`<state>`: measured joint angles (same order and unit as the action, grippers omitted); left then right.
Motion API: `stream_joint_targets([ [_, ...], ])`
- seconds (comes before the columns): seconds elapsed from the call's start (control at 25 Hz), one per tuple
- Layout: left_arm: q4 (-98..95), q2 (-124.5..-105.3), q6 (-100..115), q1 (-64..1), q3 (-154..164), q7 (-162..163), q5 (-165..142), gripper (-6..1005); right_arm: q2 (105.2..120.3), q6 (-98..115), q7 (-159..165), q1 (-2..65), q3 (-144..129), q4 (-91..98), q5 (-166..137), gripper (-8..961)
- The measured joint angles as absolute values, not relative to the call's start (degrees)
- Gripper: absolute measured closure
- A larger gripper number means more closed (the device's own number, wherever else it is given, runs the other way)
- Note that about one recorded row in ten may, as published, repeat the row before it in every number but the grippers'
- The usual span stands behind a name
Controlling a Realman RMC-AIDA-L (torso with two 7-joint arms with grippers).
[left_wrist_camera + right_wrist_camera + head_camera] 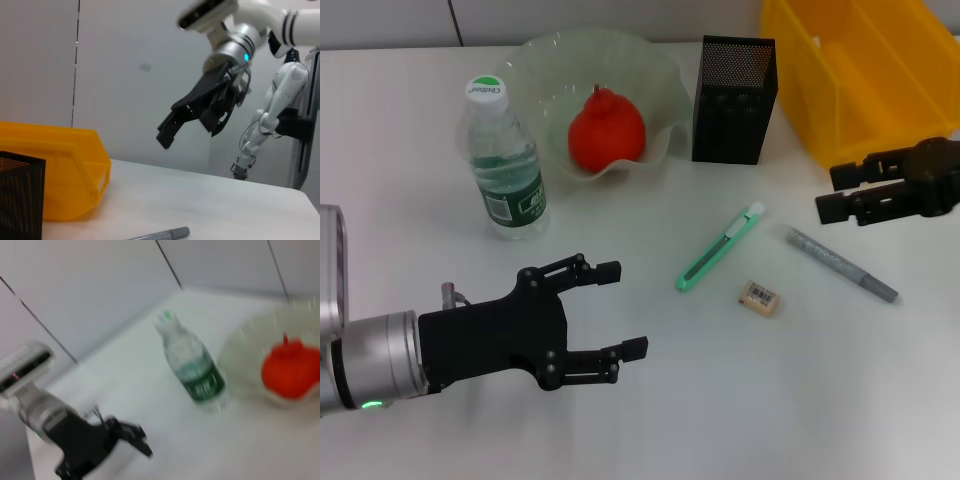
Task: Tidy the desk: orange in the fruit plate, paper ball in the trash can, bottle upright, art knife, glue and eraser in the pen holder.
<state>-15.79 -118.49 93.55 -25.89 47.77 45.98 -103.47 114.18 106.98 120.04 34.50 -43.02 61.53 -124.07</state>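
Observation:
The orange (606, 130) lies in the pale-green fruit plate (548, 60). The bottle (504, 165) stands upright to the left of the plate. The art knife (720, 248), the eraser (760, 297) and the grey glue (840, 264) lie on the white desk (740, 400) in front of the black mesh pen holder (734, 100). My left gripper (624, 308) is open and empty, left of the knife. My right gripper (832, 192) is open and empty, above the desk just past the glue, in front of the yellow trash can (860, 70). No paper ball shows.
The left wrist view shows the trash can (55, 170), the pen holder (20, 195), the glue's end (160, 234) and my right gripper (170, 125) in the air. The right wrist view shows the bottle (197, 370), the orange (290, 372) and my left gripper (145, 440).

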Motion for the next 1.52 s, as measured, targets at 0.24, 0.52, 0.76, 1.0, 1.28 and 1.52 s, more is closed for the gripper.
stream_joint_targets([
  [0.24,-15.41,-118.63,93.14,-26.01,47.81,45.95,-103.53,132,113.79,106.43,128.42,41.15,-46.99,62.17,-132.46,157],
  [0.52,-14.7,-118.66,91.85,-26.4,47.82,45.92,-103.54,132,114.86,103.77,137.07,47.5,-54.35,62.2,-143.17,157],
  [0.76,-14.67,-118.65,91.75,-26.47,47.81,45.9,-103.25,133,115.42,100.75,144.22,52.34,-61.14,59.45,-148.16,157],
  [1.0,-14.67,-118.65,91.75,-26.79,47.82,45.88,-103.13,133,116.52,96.75,154.01,61.39,-62.47,49.43,-155.41,156],
  [1.28,-14.68,-118.66,91.97,-27.26,47.81,45.32,-103.16,133,118.25,88.7,160.13,67.45,-61.97,42.02,-160.12,157],
  [1.52,-14.68,-118.75,92.43,-27.36,47.82,44.37,-103.07,133,118.91,84.74,165.42,69.6,-61.92,37.04,-160.07,157],
])
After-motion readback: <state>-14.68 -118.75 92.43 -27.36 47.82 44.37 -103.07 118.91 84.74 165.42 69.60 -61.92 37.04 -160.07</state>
